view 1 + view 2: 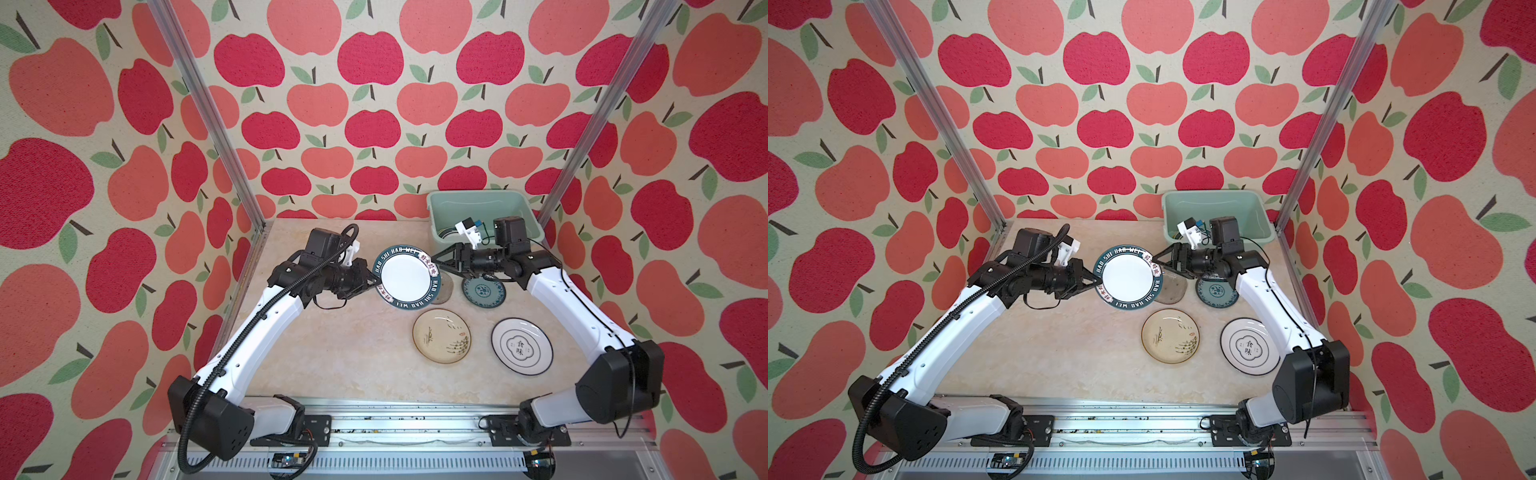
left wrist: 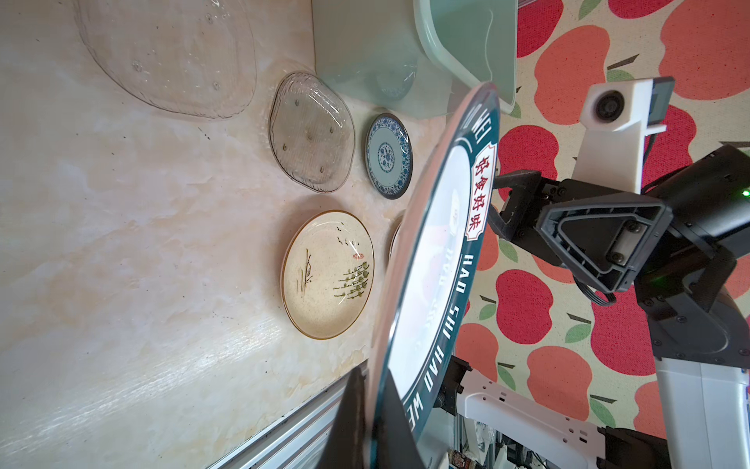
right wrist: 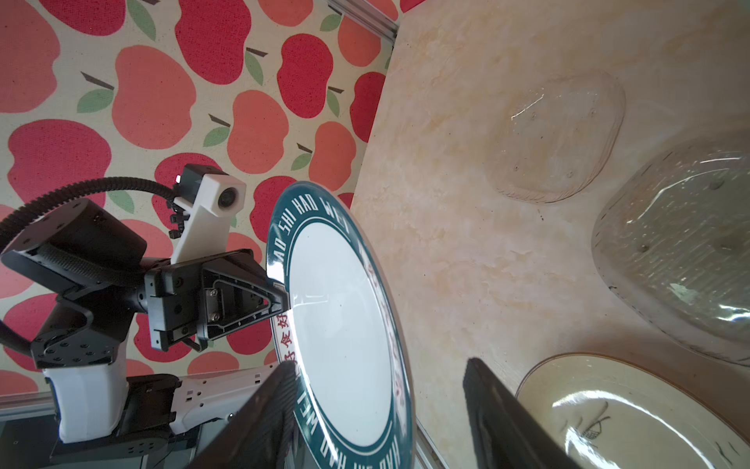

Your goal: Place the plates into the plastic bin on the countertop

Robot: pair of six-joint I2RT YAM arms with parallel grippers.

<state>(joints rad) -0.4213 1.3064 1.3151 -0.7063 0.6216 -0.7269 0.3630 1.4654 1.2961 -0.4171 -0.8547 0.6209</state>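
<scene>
we see the plastic bin (image 1: 478, 195) standing on the worktop (image 1: 332, 353) against the back wall. little of its inside shows. the right arm's wrist camera (image 1: 467, 230) hangs over its near wall, and beside that a curved pale edge lies low in the bin; we cannot tell what it is.

out from the bin's near left corner, the lettered plate (image 1: 405, 279) is held up off the worktop, outside the bin. the left pincer (image 1: 376, 284) is clamped tight on the plate's rim on the side away from the bin. the right pincer (image 1: 438, 264), on the bin side, stands wide with its jaws straddling the rim. in the right wrist view one finger is close to the plate's face and the other well apart from it.

just in front of the bin's near wall lies the teal patterned plate (image 1: 484, 293), partly under the right arm. a clear glass plate (image 1: 446, 291) sits beside it, half hidden below the lettered plate. farther from the bin, the cream plate (image 1: 441, 336) and the white plate (image 1: 521, 347) lie side by side. a second glass plate (image 2: 170, 52) lies to the left of the first.
</scene>
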